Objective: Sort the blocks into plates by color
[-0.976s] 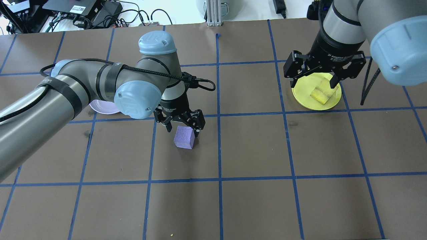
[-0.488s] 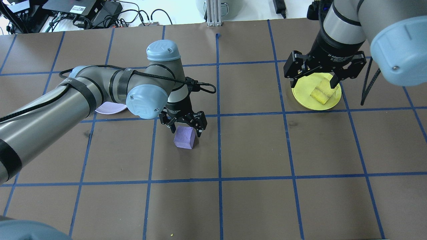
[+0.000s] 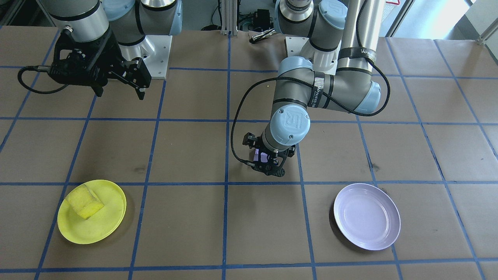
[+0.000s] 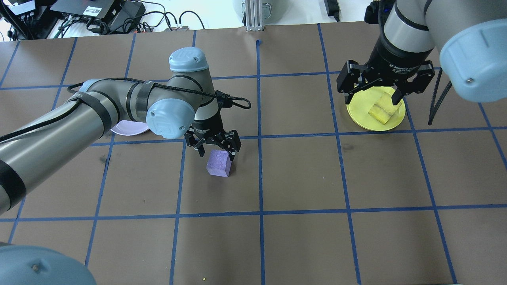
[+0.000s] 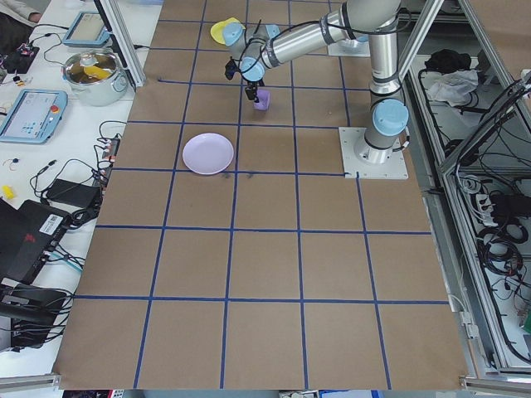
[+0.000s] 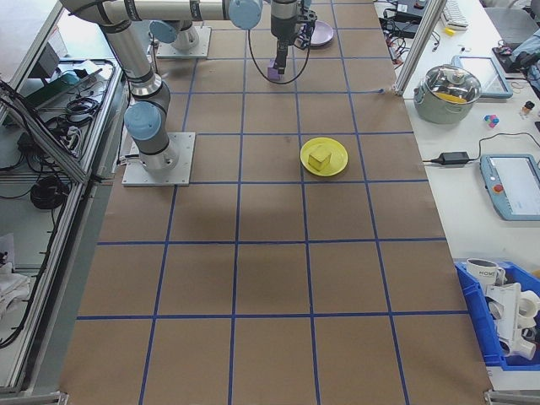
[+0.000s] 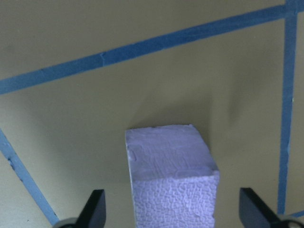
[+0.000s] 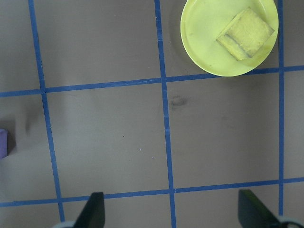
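Going from left to right as seen from behind the robot, the pale lavender round plastic plate (image 4: 127, 128) comes first, mostly hidden under the left arm's elbow in the overhead view; from across the table it shows whole (image 3: 367, 216), with nothing on it, lying flat on the brown paper-covered table (image 4: 301, 178) with its blue tape grid.

Next is the left gripper (image 4: 216, 151), pointing down at a slant over the small lavender-purple foam cube (image 4: 219, 163). The cube sits on the table inside a grid square, well apart from the lavender plate. The wrist camera shows the cube (image 7: 171, 178) standing between the two fingertips (image 7: 95, 209), with a clear gap on each side, so the jaws are spread and touch nothing. The side view from the robot's left shows the same cube (image 5: 262, 101) under the gripper (image 5: 255, 89).

Further right, the bright yellow round plastic plate (image 4: 362, 118) lies on the table with the small yellow foam cube (image 4: 381, 111) resting inside it, toward one edge. The right gripper (image 4: 374, 93) hangs high above bare table, nearer the robot than that plate, its fingers wide apart and holding nothing. Its wrist camera looks down on the plate (image 8: 204, 42) and yellow cube (image 8: 244, 33) from well above.
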Robot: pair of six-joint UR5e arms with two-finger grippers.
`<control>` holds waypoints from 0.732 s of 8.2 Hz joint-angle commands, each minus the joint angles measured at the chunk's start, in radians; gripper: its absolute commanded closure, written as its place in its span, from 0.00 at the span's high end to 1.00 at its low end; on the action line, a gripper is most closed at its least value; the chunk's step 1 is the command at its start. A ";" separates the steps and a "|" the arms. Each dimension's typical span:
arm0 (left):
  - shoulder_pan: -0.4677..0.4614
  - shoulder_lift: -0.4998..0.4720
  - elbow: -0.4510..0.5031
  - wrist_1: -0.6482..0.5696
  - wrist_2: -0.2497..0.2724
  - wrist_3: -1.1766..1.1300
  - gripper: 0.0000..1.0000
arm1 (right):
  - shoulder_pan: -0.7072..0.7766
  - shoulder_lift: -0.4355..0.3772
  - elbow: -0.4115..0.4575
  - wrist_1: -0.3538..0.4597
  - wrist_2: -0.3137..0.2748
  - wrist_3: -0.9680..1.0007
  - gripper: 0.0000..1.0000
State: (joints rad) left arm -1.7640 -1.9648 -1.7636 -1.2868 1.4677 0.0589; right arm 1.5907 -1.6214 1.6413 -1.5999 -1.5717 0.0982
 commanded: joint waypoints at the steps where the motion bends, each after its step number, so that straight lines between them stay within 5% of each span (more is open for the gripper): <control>1: 0.009 -0.014 0.000 0.026 -0.004 -0.033 1.00 | 0.000 0.000 0.000 0.000 0.001 0.000 1.00; 5: 0.003 -0.071 -0.027 0.085 -0.007 -0.064 1.00 | 0.000 0.000 0.000 0.000 0.001 0.000 1.00; 6: 0.000 -0.069 -0.027 0.165 -0.007 -0.065 0.91 | 0.000 0.000 0.000 0.000 0.002 0.000 1.00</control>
State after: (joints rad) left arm -1.7610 -2.0193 -1.7863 -1.2162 1.4605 -0.0035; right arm 1.5907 -1.6214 1.6414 -1.5999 -1.5709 0.0982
